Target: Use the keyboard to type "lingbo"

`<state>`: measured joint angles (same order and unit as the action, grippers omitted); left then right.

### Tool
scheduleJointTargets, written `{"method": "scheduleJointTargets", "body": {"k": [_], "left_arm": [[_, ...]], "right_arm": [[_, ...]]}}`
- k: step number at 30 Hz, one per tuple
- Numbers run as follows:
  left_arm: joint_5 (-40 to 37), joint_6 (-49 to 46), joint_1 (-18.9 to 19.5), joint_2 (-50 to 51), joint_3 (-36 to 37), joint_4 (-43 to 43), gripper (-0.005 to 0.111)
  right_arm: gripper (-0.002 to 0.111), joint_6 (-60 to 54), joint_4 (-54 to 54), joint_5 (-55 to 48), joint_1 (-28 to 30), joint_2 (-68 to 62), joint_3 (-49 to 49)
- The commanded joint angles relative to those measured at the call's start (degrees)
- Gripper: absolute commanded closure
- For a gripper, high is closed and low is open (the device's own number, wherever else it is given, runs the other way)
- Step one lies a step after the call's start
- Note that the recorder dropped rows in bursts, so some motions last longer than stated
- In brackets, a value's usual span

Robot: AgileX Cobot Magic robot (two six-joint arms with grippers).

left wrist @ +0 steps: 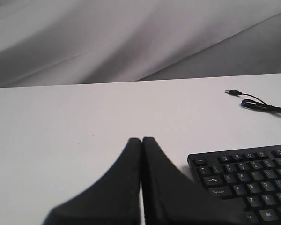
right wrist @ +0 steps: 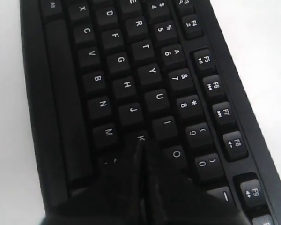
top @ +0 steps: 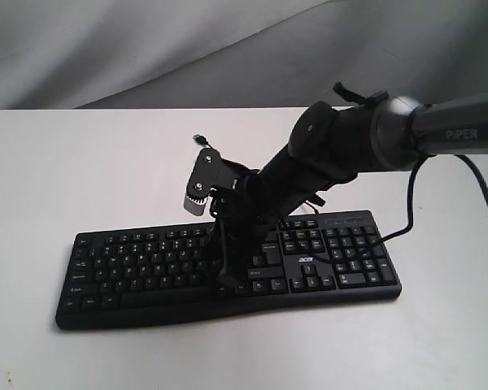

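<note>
Keyboard [top: 138, 268] is lying flat on the white table [top: 65, 179], lower centre of the exterior frame, long axis running left to right, number pad [top: 359, 256] at the right end. "acer" logo [top: 304, 259] is being shown just left of the number pad.

Right gripper [top: 228, 280] is being reached in from the upper right of the exterior frame and angled down onto the middle of the key field. Its fingers [right wrist: 159, 187] are being pressed together, with nothing being gripped. In the right wrist view the tip is being seen at the K key [right wrist: 138, 134], with the M and O legends on either side. Actual key contact cannot be told.

Left gripper [left wrist: 141, 140] is also being held clenched and empty, fingers flat against each other. It is being held nearly level, well above the table and back from the keyboard, out of the exterior frame, not touching it.

USB cable [left wrist: 264, 107] is lying loose on the table behind the keyboard. Its plug [top: 199, 139] is being seen free on the table, upper centre of the exterior frame.
</note>
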<state>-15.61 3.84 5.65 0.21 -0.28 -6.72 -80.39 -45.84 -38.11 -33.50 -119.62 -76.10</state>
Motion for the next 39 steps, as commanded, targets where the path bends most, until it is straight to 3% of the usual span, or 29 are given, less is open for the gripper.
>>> {"method": "scheduleJointTargets", "body": {"k": [1,39], "left_arm": [[0.63,0.12,0.06,-0.21,0.28,0.01,0.106],[0.63,0.12,0.06,-0.21,0.28,0.01,0.106]], "right_arm": [[0.108,0.33,0.6,0.2,-0.47,0.08,-0.34],[0.108,-0.56,2.39,1.83,-0.57,-1.29,-0.34]]}}
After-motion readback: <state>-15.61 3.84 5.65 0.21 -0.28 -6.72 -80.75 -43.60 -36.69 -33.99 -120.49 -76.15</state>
